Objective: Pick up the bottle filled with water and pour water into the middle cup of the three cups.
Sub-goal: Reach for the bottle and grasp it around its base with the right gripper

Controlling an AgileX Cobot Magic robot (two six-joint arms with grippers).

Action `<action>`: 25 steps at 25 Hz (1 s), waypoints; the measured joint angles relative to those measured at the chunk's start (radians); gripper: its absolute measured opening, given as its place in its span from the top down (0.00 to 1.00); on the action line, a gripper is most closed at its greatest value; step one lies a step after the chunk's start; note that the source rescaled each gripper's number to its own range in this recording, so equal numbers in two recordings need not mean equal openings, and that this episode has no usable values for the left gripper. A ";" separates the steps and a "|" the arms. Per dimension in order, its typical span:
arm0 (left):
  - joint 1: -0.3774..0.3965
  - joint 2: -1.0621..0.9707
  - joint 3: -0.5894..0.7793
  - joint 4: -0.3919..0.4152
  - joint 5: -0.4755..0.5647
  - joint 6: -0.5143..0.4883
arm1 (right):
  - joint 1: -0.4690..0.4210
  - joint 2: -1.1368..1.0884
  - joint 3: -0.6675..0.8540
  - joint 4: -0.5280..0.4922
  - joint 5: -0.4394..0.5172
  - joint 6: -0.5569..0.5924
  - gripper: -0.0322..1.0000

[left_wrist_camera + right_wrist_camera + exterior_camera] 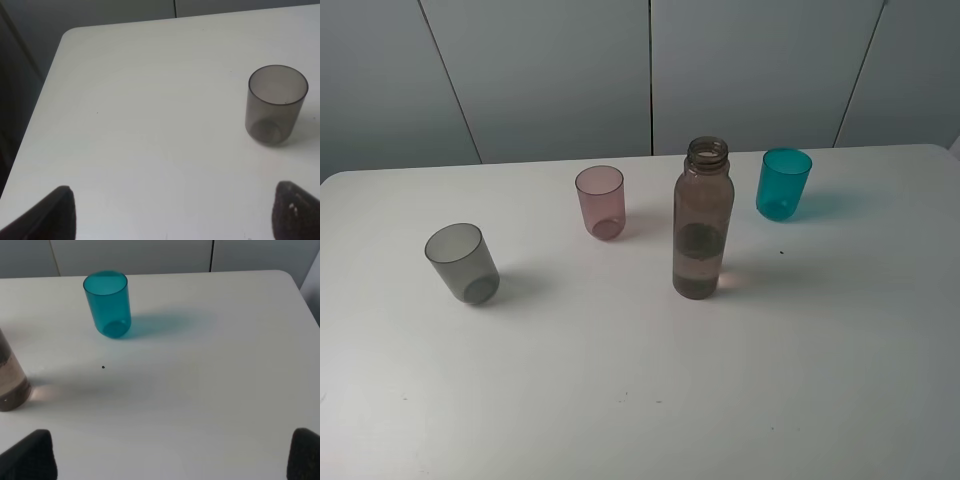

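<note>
The tall smoky-brown bottle stands upright and uncapped near the table's middle, with water in its lower part; its base also shows in the right wrist view. The pink middle cup stands behind and left of it. A smoky grey cup is at the left and a teal cup at the right. Neither arm appears in the exterior high view. My left gripper is open, well short of the grey cup. My right gripper is open, with nothing between its fingers.
The white table has a rounded far-left corner and a far-right corner. Grey wall panels rise behind it. A small dark speck lies on the tabletop near the teal cup.
</note>
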 joint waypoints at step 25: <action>0.000 0.000 0.000 0.000 0.000 0.000 | 0.000 0.000 0.000 0.000 0.000 0.000 0.00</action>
